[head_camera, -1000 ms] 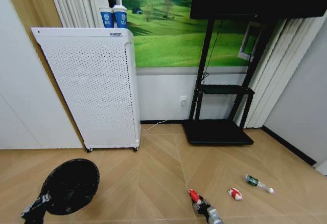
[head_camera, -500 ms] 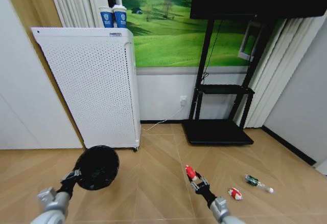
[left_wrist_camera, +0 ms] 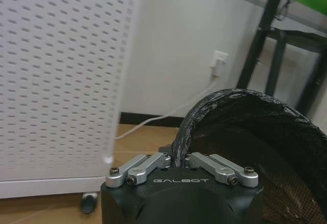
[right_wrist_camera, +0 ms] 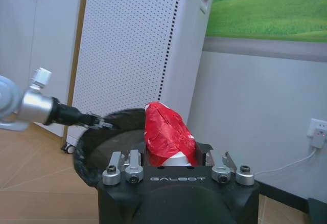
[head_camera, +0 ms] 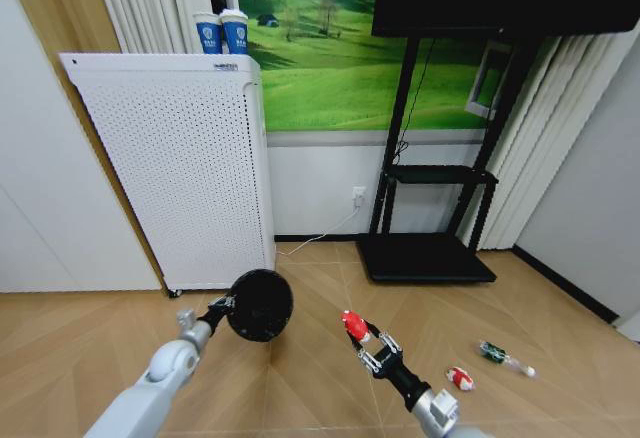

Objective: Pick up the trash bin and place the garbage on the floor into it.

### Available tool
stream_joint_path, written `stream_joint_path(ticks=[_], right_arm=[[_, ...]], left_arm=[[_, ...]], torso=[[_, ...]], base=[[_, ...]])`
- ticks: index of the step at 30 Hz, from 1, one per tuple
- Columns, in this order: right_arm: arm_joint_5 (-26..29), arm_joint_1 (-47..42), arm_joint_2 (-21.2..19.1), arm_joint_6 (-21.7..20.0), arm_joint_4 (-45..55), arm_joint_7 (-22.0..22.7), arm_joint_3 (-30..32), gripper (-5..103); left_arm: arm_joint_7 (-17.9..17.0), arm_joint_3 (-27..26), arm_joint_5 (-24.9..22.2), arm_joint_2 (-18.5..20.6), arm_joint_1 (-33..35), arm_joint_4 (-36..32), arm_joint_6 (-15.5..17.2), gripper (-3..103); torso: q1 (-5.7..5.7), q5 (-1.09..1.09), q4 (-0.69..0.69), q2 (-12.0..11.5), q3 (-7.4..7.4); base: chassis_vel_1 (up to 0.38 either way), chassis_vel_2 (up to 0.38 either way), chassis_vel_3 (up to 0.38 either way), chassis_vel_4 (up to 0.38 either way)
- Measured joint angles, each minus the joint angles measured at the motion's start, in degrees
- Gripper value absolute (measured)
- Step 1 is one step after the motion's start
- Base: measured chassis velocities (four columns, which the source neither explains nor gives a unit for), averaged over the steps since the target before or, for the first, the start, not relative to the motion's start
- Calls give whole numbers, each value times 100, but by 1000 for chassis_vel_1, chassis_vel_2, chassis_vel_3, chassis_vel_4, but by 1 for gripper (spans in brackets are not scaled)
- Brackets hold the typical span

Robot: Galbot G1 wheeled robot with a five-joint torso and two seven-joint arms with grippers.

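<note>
Head view: my left gripper (head_camera: 222, 307) has carried the trash bin (head_camera: 260, 305) forward and inward from low at my left a second ago; it now hangs above the floor in front of the white cabinet (head_camera: 180, 168). My right gripper (head_camera: 360, 338) has risen, clamped on a red-and-white garbage piece (head_camera: 352, 324), now just beside the bin. Two more pieces, red-and-white (head_camera: 459, 379) and green-and-white (head_camera: 503, 357), lie on the floor at right.

Left wrist view: fingers pinched shut on the bin's rim (left_wrist_camera: 180, 138).

Right wrist view: the piece (right_wrist_camera: 166, 134) sits between closed fingers, bin mouth (right_wrist_camera: 110, 127) close behind. Drop looks near.
</note>
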Motion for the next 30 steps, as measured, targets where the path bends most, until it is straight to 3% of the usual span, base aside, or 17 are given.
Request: stream_joint_path(ticks=[1,3,13,27,28,29,30], right_arm=[[0,0,0,0,0,0,0,50],[-67,129,-39,4,-60,-37,-141,50],[-295,218,179,-4,-538,-10,-329,50],[-70,403,282,-402,-937,396,-541,50],[-59,403,290,-402,-936,410,-543,61],[-36,399,300,-400,-919,417,-544,61],[-17,389,312,-399,-897,417,-534,72]], left_arm=[[0,0,0,0,0,0,0,4],[31,721,15,-186,-446,202,-47,4],[335,1836,112,-642,-631,104,111,4],[284,1345,113,-601,-109,-448,205,4],[282,1301,103,-600,-64,-470,205,4],[282,1236,97,-599,-1,-496,205,4],[283,1149,110,-611,51,-503,205,4]], torso=[[0,0,0,0,0],[0,0,4,0,0],[0,-1,1,0,0],[0,-2,4,1,-1],[0,-2,4,1,0],[0,-3,4,1,0],[0,-3,3,0,-1]], base=[[0,0,0,0],[0,0,0,0],[0,0,0,0],[0,0,0,0],[0,0,0,0],[0,0,0,0],[0,0,0,0]])
